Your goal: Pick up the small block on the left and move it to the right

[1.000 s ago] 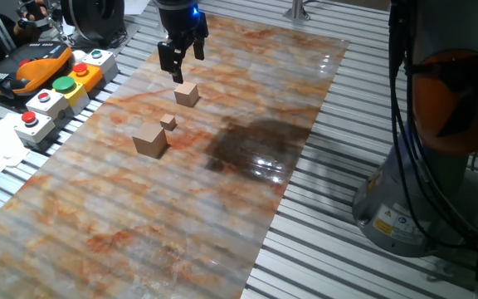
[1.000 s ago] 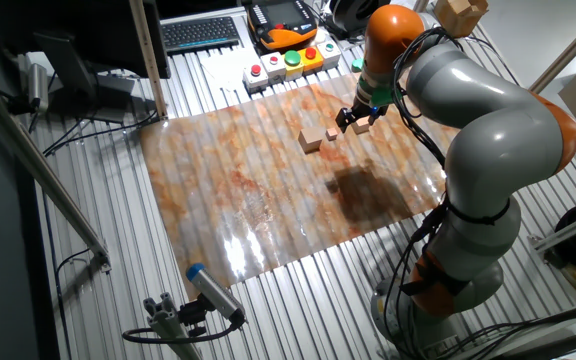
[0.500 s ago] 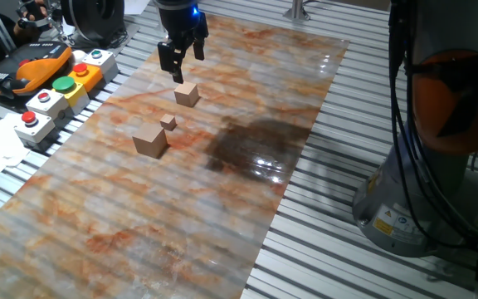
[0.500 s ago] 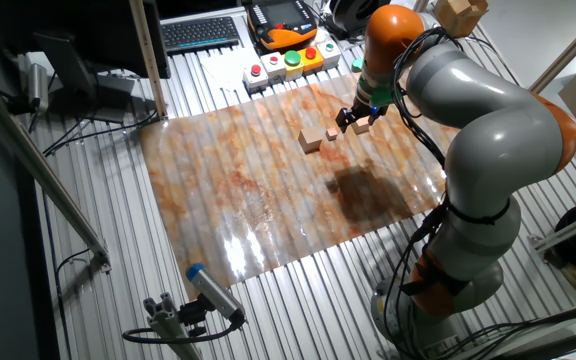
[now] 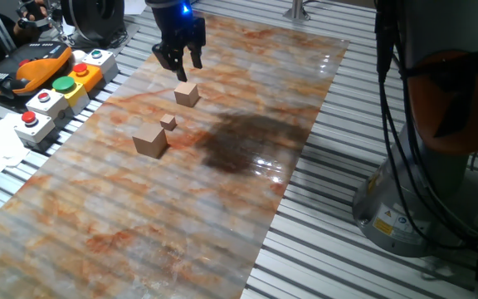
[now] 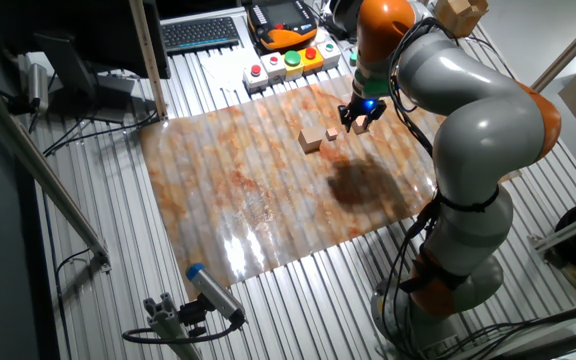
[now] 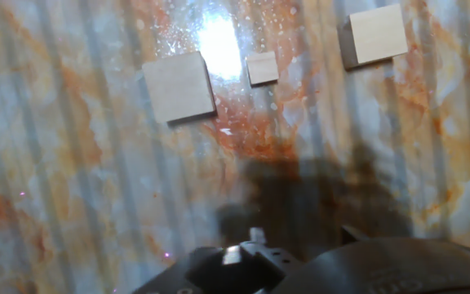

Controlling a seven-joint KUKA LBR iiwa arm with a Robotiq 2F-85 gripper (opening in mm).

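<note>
I see the fingers [image 5: 179,61] have lifted and swung slightly since a moment ago, partly open and empty; the small block [image 5: 187,93] sits on the desk [image 5: 247,199] just below them, untouched; the closing, I judge, has begun.

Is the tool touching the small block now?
Apart. In one fixed view the tool hangs above the small block, with bare mat visible between fingertips and the block's top.

Parted fingers [image 6: 360,117] above marbled table [image 6: 238,190], near medium cube.
</note>
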